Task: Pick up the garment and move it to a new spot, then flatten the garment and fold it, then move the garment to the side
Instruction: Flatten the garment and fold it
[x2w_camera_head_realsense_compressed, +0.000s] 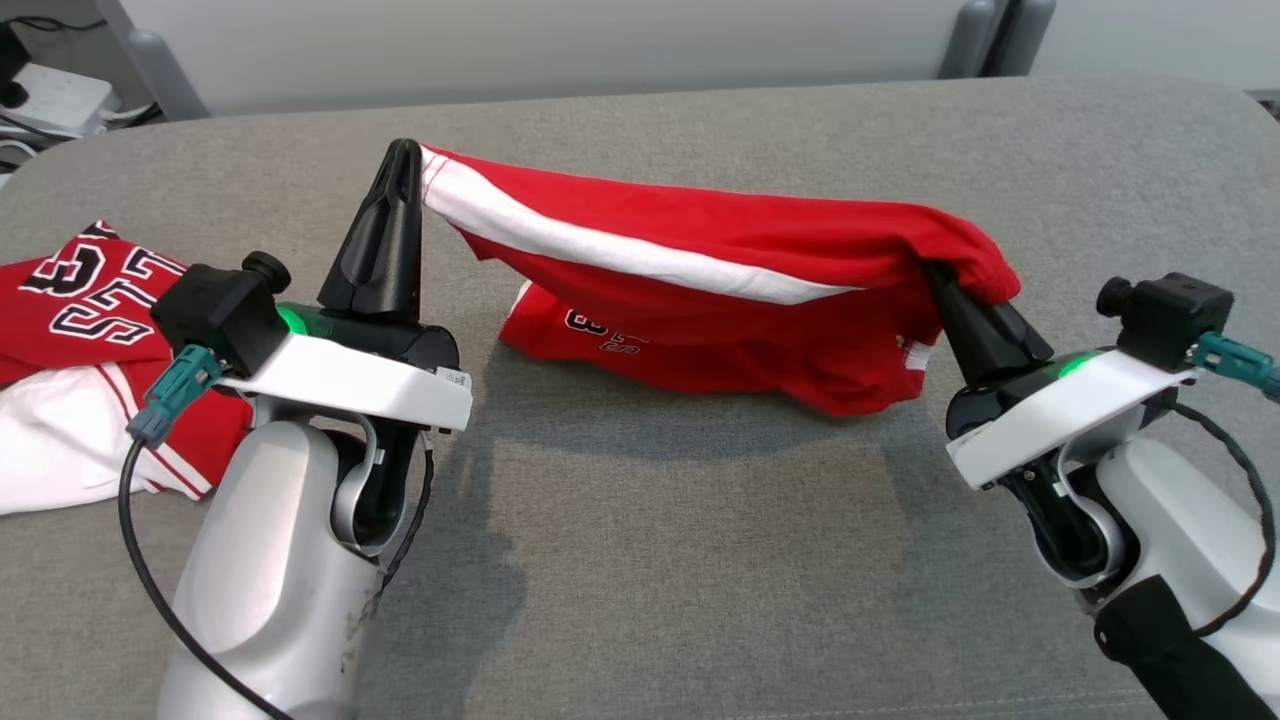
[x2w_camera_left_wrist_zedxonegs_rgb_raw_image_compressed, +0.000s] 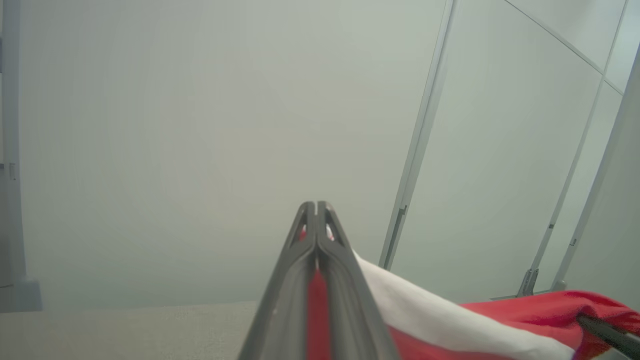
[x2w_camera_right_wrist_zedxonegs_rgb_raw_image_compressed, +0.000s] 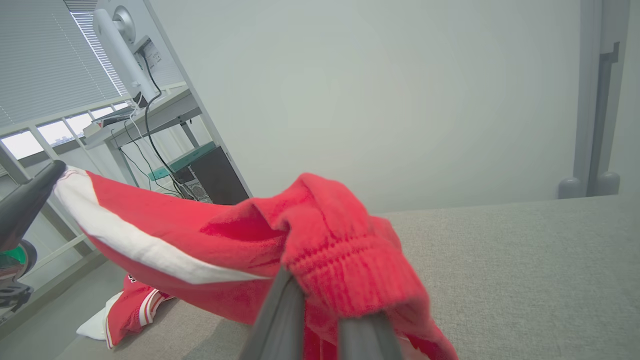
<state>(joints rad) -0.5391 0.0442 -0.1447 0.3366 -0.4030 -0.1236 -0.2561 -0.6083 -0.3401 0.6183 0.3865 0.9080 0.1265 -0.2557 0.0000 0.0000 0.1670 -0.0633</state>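
Your left gripper (x2w_camera_head_realsense_compressed: 404, 150) has its two dark fingers pressed together, and they pinch one end of the red garment (x2w_camera_head_realsense_compressed: 720, 240) right at the white-edged corner. In the left wrist view the same gripper (x2w_camera_left_wrist_zedxonegs_rgb_raw_image_compressed: 315, 205) shows a sliver of red cloth (x2w_camera_left_wrist_zedxonegs_rgb_raw_image_compressed: 450, 320) caught between the closed fingers.

Your right gripper (x2w_camera_head_realsense_compressed: 945, 285) is clamped on the other end. Its tips are buried in a bunched, ribbed band of the fabric, and in the right wrist view the fingers (x2w_camera_right_wrist_zedxonegs_rgb_raw_image_compressed: 277, 320) close on a thick wad of red cloth (x2w_camera_right_wrist_zedxonegs_rgb_raw_image_compressed: 200, 235) that spills over them.

The garment hangs stretched between the two grippers above the middle of the grey table (x2w_camera_head_realsense_compressed: 640, 560). A broad white stripe runs along it. The lower part sags down and hangs clear of the table top, with a small black-and-white print facing you.

A pile of red and white jerseys (x2w_camera_head_realsense_compressed: 90, 300) lies at the left edge of the table, well apart from the held garment.
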